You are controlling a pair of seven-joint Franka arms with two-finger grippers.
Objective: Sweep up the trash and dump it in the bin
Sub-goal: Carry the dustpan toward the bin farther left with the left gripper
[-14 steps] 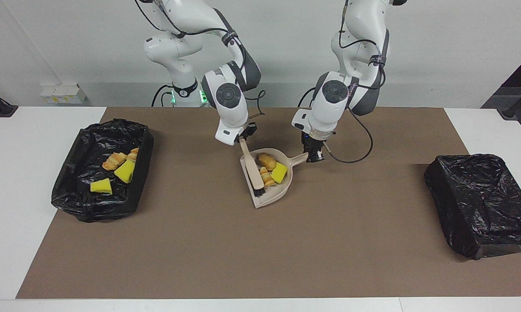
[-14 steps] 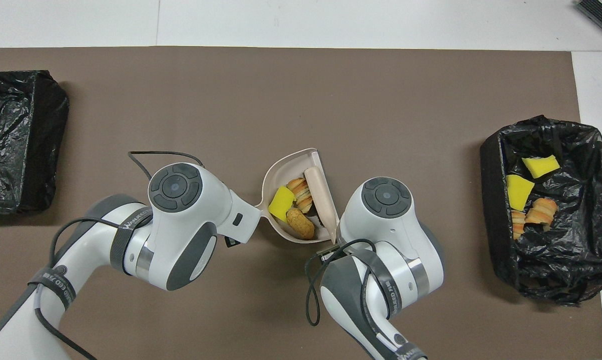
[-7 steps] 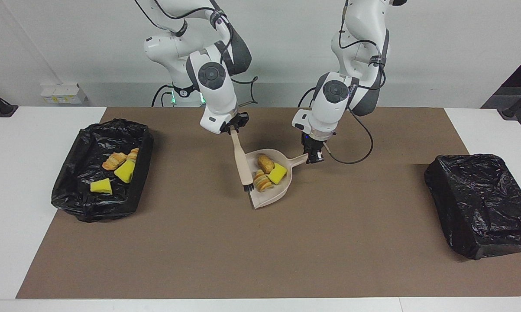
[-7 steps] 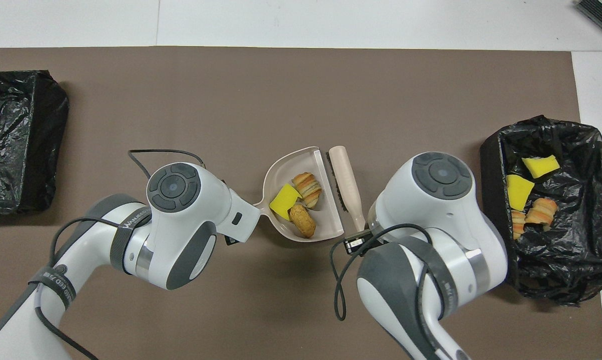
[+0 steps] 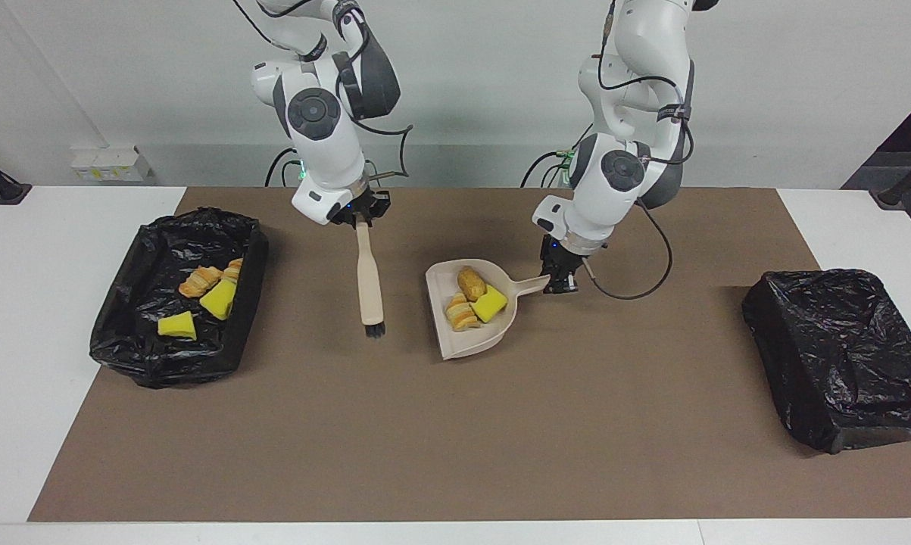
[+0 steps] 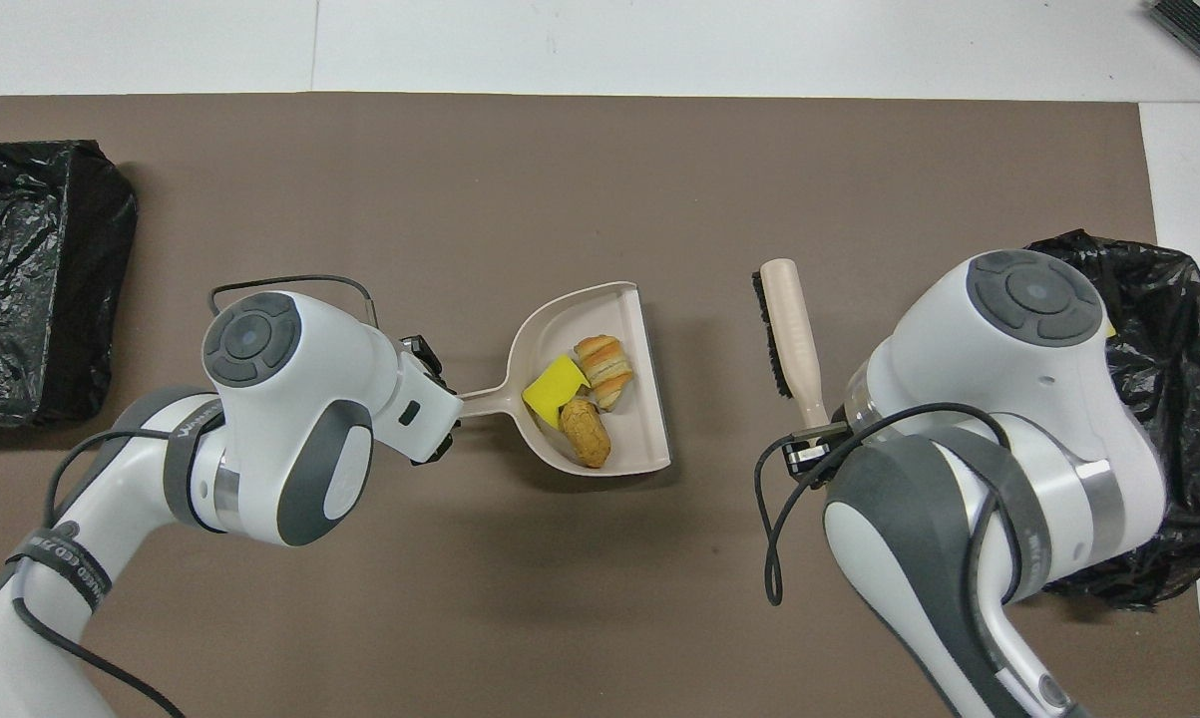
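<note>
Now the right gripper (image 5: 358,218), clamped on the handle of the beige brush (image 5: 369,281), has pulled clear of the dustpan (image 5: 493,339), carrying the brush with its bristles hanging down over bare brown mat (image 5: 455,439) between the pan and the open bin (image 5: 252,257) at the right arm's end of the table; a second ago the brush head was lying inside the pan's mouth. The left gripper (image 5: 560,281) stays closed on the dustpan's handle, and the pan has shifted only slightly toward the left arm's side, its open lip turned toward the right arm's end of the table. Three pieces of trash ride in the pan: a yellow sponge chunk (image 5: 490,304), a striped croissant bit (image 5: 461,312) and a tan bread bit (image 5: 471,282), bunched near the handle end. Four more pieces, two yellow sponge chunks (image 5: 176,325) and two pastry bits (image 5: 200,281), already lie in the open bin's black liner. A second bin (image 5: 841,356), wrapped in black plastic, sits at the left arm's end of the table. No loose piece shows on the mat, so the sweeping looks finished; what remains, by the look of it, is to carry the loaded pan across to the open bin and tip it without spilling.
</note>
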